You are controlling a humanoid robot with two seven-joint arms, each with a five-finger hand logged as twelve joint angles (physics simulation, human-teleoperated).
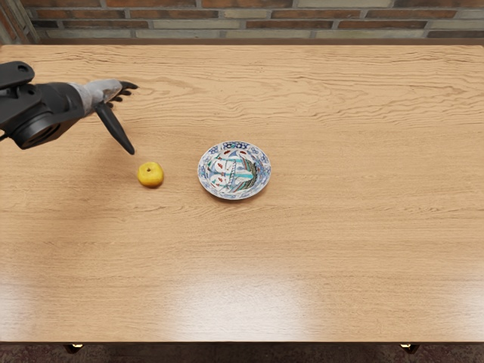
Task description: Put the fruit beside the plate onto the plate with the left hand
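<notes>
Hanging spread and holding nothing, my left hand (102,98) has one dark finger (117,130) slanting down toward the yellow fruit (150,174), its tip near but not touching. The fruit sits on the table (340,242) just left of the patterned plate (203,168).

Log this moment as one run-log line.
left hand: open, up-left of fruit, apart | yellow fruit: on table, left of plate, not touching | plate: no fruit on it | stage: not yet grasped

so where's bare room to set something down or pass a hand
Bare table right of the plate and along the near side. Narrow gap between yellow fruit and plate. The left hand crowds the fruit's upper left.
</notes>
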